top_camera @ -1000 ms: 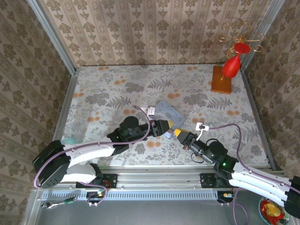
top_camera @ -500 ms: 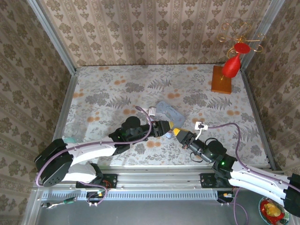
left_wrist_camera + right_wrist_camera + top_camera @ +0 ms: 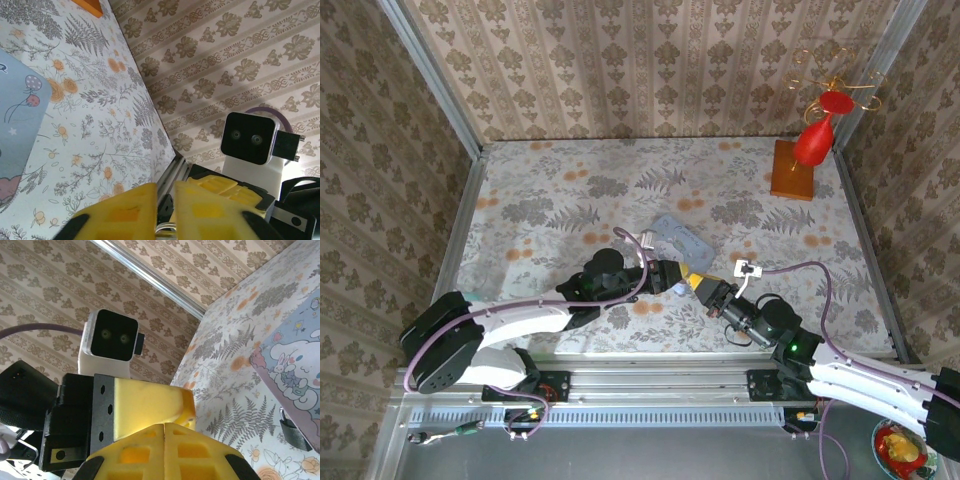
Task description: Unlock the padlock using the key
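— Where is the padlock point(image 3: 292, 434) to be found?
— It is seen at the right edge of the right wrist view. It is laid on the counter point(image 3: 235, 405) just beside the near edge of the pale tin point(image 3: 295, 370). A dark block is shown, with a small silvery loop turned toward the tin, and it is not cut off by the frame.
— How is it placed against the right claw point(image 3: 165, 426)?
— It is set off to the right of the yellow fingers and apart from them, and it is not held by them. Those fingers are pressed together along one seam.
— What is noted of the left claw point(image 3: 165, 186)?
— Its fingers are drawn almost together, with a thin slit left between them. Whether anything is pinched there cannot be told. From above, the two claws are seen tip to tip just below the tin, the left one reaching in from the left and the right one from the right.
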### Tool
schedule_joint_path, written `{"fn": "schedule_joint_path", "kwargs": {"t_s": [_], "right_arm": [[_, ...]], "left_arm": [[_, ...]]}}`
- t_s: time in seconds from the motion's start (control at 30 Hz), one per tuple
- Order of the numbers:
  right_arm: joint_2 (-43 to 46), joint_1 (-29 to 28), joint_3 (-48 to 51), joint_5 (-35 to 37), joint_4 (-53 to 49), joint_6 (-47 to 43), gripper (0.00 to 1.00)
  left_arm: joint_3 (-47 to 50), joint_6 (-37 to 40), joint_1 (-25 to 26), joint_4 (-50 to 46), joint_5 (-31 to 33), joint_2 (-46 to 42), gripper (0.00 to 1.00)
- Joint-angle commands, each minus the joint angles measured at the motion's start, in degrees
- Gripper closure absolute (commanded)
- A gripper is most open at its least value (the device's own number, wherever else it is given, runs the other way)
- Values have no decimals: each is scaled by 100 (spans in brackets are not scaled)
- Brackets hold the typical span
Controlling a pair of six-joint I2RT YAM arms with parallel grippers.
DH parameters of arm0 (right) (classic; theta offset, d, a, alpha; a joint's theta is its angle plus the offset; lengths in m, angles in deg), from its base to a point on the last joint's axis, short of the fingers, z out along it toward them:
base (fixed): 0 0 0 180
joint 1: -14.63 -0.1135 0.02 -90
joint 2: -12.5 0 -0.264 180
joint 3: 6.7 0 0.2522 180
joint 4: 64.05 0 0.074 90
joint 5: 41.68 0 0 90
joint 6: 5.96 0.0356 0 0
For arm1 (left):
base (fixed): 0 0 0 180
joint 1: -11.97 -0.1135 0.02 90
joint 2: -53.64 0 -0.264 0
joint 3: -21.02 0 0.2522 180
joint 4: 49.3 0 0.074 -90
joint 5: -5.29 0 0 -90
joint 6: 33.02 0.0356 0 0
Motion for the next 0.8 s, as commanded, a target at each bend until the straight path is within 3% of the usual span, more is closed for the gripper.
{"fn": "schedule_joint_path", "kwargs": {"t_s": [0.0,0.13,0.23,0.37,0.43,0.6,0.77], "right_arm": [[-16,-44,-190,232,202,4,100],[-13,-49,-210,313,178,81,100],[53,-44,-278,330,-36,66,99],[252,-44,-362,345,-637,72,57],[309,-36,-355,237,-711,27,45],[-99,-2,-659,-406,-671,-39,43],[-860,173,-777,-1228,415,399,48]], "left_arm": [[-216,-17,18,143,-159,18,91],[-215,-19,6,161,-157,11,100],[-212,123,-85,54,-133,-31,100],[-401,865,-218,-1294,247,-406,100],[-598,1352,-134,-1962,517,-642,100],[-457,1115,-260,-1011,-181,-642,100],[-384,685,-262,-183,-512,-388,100]]}}
